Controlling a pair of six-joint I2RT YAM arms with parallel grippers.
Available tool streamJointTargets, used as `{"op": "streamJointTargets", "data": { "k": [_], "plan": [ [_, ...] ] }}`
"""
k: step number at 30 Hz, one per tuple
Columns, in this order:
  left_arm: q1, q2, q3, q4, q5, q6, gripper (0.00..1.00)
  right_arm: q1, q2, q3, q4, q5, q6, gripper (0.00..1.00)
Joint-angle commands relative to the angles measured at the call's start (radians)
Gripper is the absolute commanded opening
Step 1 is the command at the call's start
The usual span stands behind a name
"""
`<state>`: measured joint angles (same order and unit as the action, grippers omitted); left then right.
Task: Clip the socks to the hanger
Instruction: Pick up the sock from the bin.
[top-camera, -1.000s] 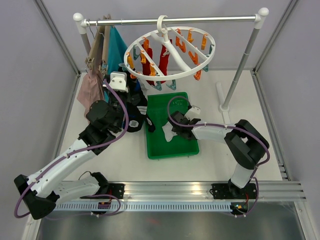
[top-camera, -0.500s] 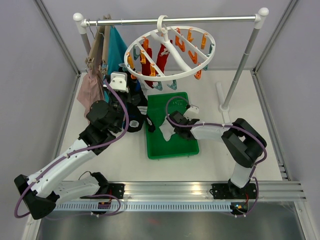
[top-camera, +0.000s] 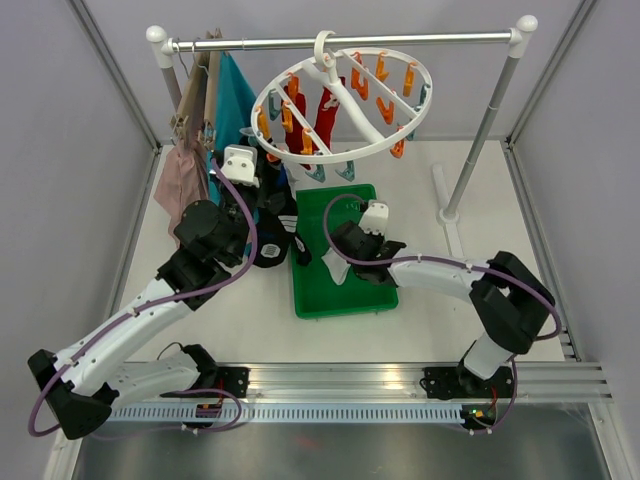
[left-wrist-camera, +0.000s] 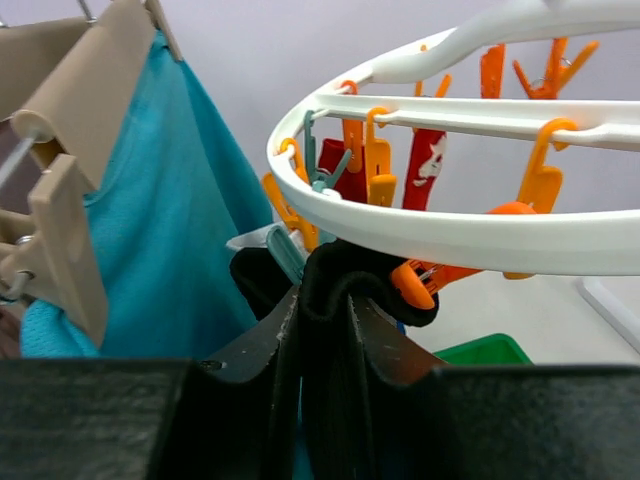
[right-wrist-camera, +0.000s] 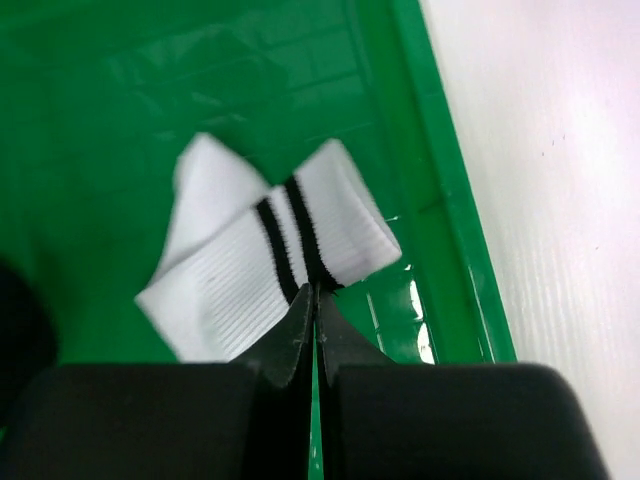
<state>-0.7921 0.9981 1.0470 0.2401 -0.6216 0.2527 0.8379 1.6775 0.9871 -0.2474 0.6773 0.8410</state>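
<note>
The hanger (top-camera: 340, 152), a round white ring with orange and teal clips, hangs from the rail with red socks (top-camera: 328, 115) clipped inside. My left gripper (top-camera: 266, 190) is raised just under the ring's left edge (left-wrist-camera: 450, 235). A folded black sock (left-wrist-camera: 340, 275) stands between its slightly parted fingers, with a thin gap on the left side. An orange clip (left-wrist-camera: 430, 280) sits against the sock's top. My right gripper (top-camera: 362, 249) reaches into the green tray (top-camera: 345, 300). It (right-wrist-camera: 316, 290) is shut on a white sock (right-wrist-camera: 260, 270) at its black stripes.
A teal cloth (top-camera: 232, 100) and a pink garment (top-camera: 182, 185) hang on slim hangers at the rail's left end (top-camera: 200, 45), close behind my left gripper. The rail's right post (top-camera: 480, 140) stands beyond the tray. Another dark sock (top-camera: 300, 250) lies at the tray's left edge.
My right gripper closed on the white sock and rose a little. The left jaws loosened slightly around the black sock. The ring swung a little.
</note>
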Motion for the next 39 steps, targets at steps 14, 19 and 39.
{"op": "streamJointTargets", "data": {
  "k": [14, 19, 39],
  "plan": [
    [0.005, -0.044, 0.025, -0.133, 0.318, -0.2, 0.37, 0.118, -0.475, -0.106, 0.161, 0.09, -0.414, 0.0],
    [0.005, -0.047, 0.03, -0.168, 0.494, -0.281, 0.38, 0.118, -0.617, -0.122, 0.16, 0.038, -0.494, 0.0],
    [0.005, -0.079, -0.189, -0.022, 0.858, -0.547, 0.59, 0.121, -0.858, -0.053, 0.097, -0.384, -0.691, 0.0]
  ]
}}
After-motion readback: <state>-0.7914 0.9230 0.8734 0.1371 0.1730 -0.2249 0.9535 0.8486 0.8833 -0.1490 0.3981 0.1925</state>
